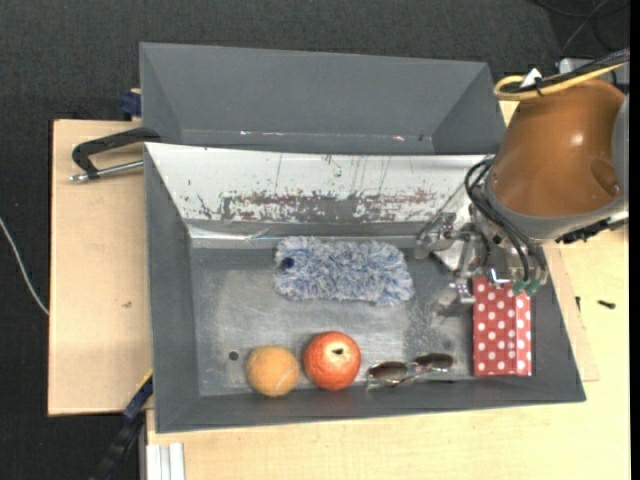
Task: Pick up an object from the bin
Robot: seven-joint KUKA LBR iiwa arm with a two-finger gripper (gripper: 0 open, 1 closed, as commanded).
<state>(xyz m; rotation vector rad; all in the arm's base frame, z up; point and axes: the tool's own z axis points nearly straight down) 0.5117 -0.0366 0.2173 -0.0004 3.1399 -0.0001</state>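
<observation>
The end effector hangs low in the right part of the grey metal bin, under the arm's rounded orange cover and a bundle of black cables. Whether it is apart or together cannot be told, since its metal parts are crowded and partly hidden by the cables.

Just below it and slightly to the right, a flat red carton with white dots lies along the bin's right wall. The carton's upper edge reaches up to the metal of the end effector. Whether the two touch, or the carton is gripped, cannot be told.

To the left of the end effector, across a strip of bare floor, a blue and white shaggy cloth is spread near the back of the bin floor.

Along the front wall, well apart from the end effector, lie a round orange fruit, a red apple just beside it, and a pair of dark sunglasses, whose right end comes near the carton's lower left corner
</observation>
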